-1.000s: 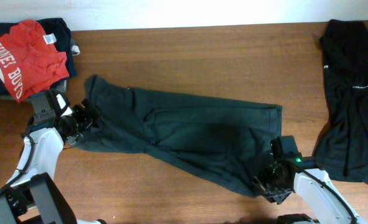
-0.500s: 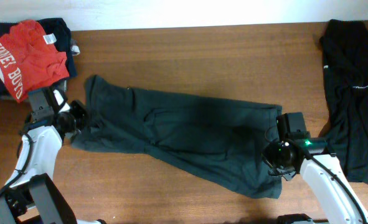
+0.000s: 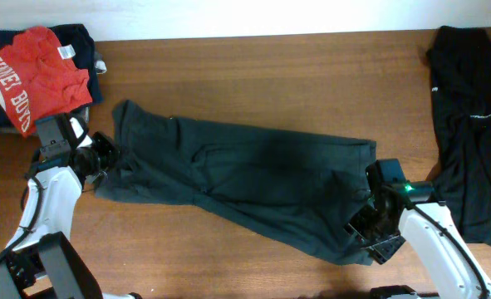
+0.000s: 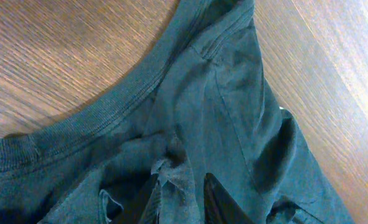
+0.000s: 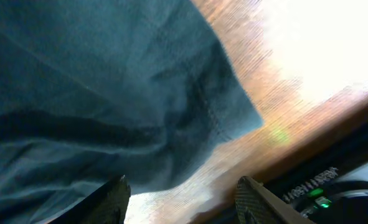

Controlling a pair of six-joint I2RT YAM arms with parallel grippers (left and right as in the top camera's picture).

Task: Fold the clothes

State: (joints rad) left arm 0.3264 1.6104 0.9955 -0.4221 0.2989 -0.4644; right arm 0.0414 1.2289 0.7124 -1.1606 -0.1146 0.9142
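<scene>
A dark grey-green T-shirt (image 3: 245,178) lies spread and wrinkled across the middle of the table. Its ribbed collar (image 4: 109,106) shows in the left wrist view. My left gripper (image 3: 105,154) is at the shirt's left end, near the collar. It is part open above the cloth (image 4: 174,180), with nothing held between its fingers (image 4: 216,198). My right gripper (image 3: 363,231) hovers over the shirt's lower right corner (image 5: 233,115). Its jaws are open, with bare wood between its fingertips (image 5: 114,194).
A red shirt with white lettering (image 3: 36,75) tops a pile of dark clothes (image 3: 77,40) at the far left corner. A black garment (image 3: 469,124) lies along the right side. The table's front edge runs close under my right gripper.
My left gripper has partly closed above the cloth by the collar. My right gripper swung up over the shirt, came back toward the lower right corner, and its jaws have opened wider.
</scene>
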